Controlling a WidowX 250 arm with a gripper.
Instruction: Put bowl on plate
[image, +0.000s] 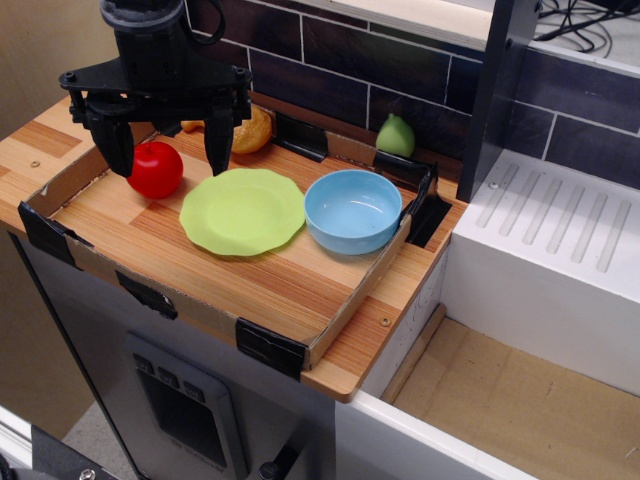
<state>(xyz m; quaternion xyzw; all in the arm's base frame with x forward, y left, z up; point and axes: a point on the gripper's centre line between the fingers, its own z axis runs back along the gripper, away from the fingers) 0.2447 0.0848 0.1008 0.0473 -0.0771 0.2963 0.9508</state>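
A glossy light blue bowl (353, 209) sat upright just right of the lime-green plate (243, 211), seemingly light, rigid and slippery, best pinched at its rim, while the gripper (167, 143) hung spread and empty far left.

On the counter (300, 290) the plate (243, 211) sits near the middle, with the bowl (353, 210) touching it at three o'clock. A tomato (156, 169) lies at ten o'clock of the plate, a drumstick (250, 131) at twelve, and a pear (396, 136) at one o'clock of the bowl.
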